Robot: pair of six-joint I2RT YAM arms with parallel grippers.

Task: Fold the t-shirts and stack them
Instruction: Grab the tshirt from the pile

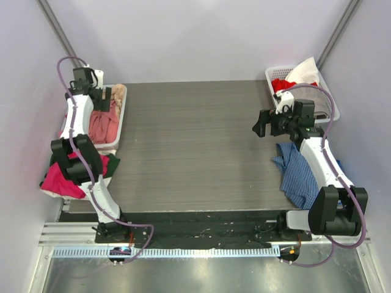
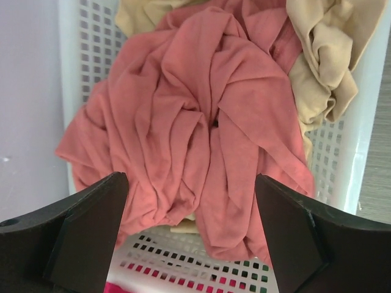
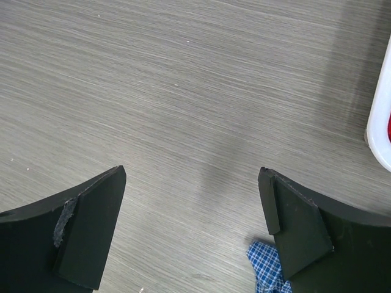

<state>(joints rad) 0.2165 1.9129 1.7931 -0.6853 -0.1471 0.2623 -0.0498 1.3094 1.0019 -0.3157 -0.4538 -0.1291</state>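
Note:
A crumpled salmon-red t-shirt (image 2: 195, 122) fills the white left basket (image 2: 183, 259), with a beige t-shirt (image 2: 324, 55) bunched at its far right corner. My left gripper (image 2: 189, 183) hangs open just above the salmon shirt, fingers (image 2: 91, 226) on either side of its near folds and nothing gripped. From above, the left gripper (image 1: 105, 99) is over that basket (image 1: 120, 131). A magenta-pink t-shirt (image 1: 61, 180) lies heaped outside the basket. My right gripper (image 1: 263, 128) is open over bare table (image 3: 183, 91), empty.
A second white basket (image 1: 330, 107) at the back right holds red cloth (image 1: 284, 83) and white cloth (image 1: 303, 72). A blue checked cloth (image 1: 296, 171) lies under the right arm, its corner (image 3: 264, 262) by the right finger. Dark green cloth (image 1: 113, 165) sits beside the magenta heap.

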